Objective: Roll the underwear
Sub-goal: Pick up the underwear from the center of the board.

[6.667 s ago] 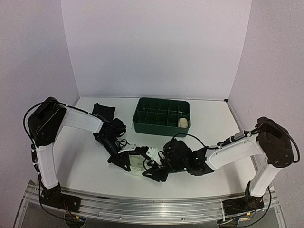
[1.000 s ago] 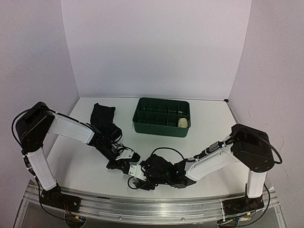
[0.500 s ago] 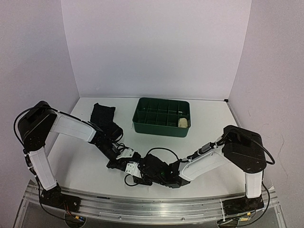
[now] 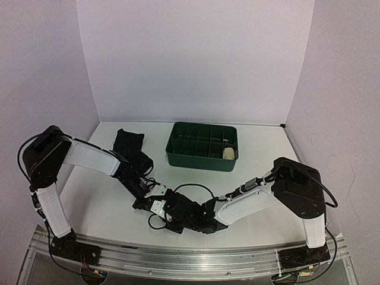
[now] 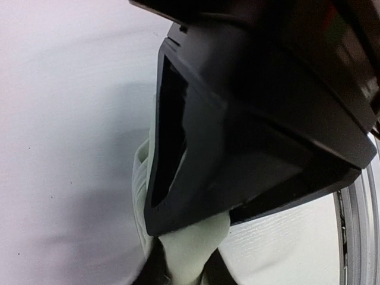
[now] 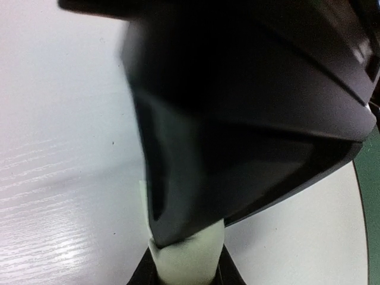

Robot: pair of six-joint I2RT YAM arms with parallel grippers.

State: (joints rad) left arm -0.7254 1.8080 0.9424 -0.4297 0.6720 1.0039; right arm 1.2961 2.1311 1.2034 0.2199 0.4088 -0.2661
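The cream underwear (image 5: 189, 249) is bunched into a narrow roll and pinched at both ends. My left gripper (image 5: 184, 270) is shut on one end; the right gripper's black body fills the view just above it. From the other side my right gripper (image 6: 187, 270) is shut on the same cream underwear (image 6: 189, 252). In the top view the left gripper (image 4: 149, 205) and right gripper (image 4: 168, 211) meet near the table's front and hide the cloth. A plain black underwear (image 4: 129, 142) lies flat at the back left. A pale rolled piece (image 4: 228, 154) sits in the tray.
The green divided tray (image 4: 200, 161) stands at the back middle of the white table. Both arms stretch low across the front of the table, with a black cable looping over the right wrist (image 4: 193, 189). The aluminium rail (image 4: 190, 259) runs along the near edge.
My right gripper has slid left along the table's front up to the left gripper, and its jaws have come together on the cream cloth. The left arm has hardly moved.
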